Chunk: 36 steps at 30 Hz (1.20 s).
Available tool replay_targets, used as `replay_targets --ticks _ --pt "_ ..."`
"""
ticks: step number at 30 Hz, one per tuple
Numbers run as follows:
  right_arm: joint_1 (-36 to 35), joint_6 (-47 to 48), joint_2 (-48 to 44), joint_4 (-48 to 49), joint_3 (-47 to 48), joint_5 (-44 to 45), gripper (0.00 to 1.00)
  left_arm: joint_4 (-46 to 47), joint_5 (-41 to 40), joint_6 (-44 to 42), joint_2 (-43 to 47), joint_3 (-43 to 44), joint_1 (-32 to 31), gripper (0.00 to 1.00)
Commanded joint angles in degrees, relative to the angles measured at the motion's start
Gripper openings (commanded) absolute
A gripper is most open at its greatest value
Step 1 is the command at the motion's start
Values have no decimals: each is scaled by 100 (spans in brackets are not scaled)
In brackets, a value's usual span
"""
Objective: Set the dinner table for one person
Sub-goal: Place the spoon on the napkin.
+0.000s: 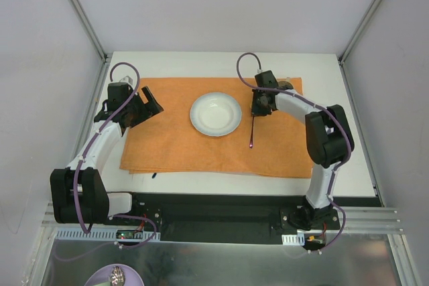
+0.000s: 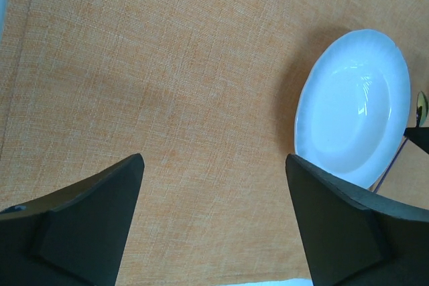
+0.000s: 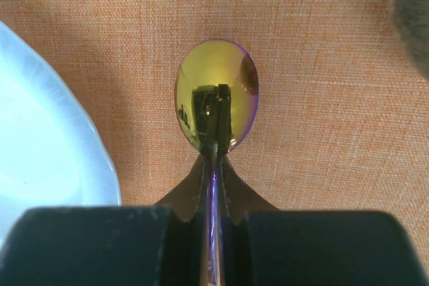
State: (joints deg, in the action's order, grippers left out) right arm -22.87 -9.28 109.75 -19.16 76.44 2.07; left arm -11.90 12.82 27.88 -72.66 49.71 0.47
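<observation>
Arm bases (image 1: 312, 216) stand at the near edge of the white tabletop (image 1: 322, 78), which carries an orange placemat (image 1: 181, 145) with a white plate (image 1: 215, 114) at its middle. Left wrist view: the left end effector (image 2: 214, 165) hangs above the placemat, left of the plate, fingers wide apart and empty. Right wrist view: the right end effector (image 3: 213, 189) is clamped on a shiny spoon (image 3: 216, 95), just right of the plate.

placemat (image 2: 167, 98): coarse woven cloth, matt | plate (image 2: 355, 108): smooth, glossy | spoon (image 3: 216, 98): mirror-polished metal
</observation>
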Motion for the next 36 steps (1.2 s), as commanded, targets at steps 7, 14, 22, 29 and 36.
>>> replay_targets --ticks 7,14,22,29,36 --pt "-42 189 406 -255 520 -163 1 -32 -130 33 103 12 23 99" --pt "-42 198 459 -325 530 -163 1 -40 -157 42 103 12 15 99" --pt "-51 198 424 -405 538 -145 51 -49 -183 51 121 3 23 99" --pt "-33 383 -199 -642 503 259 59 -49 -183 51 138 3 15 99" --pt "292 278 -1614 -905 -68 777 62 -49 -148 69 103 21 15 99"
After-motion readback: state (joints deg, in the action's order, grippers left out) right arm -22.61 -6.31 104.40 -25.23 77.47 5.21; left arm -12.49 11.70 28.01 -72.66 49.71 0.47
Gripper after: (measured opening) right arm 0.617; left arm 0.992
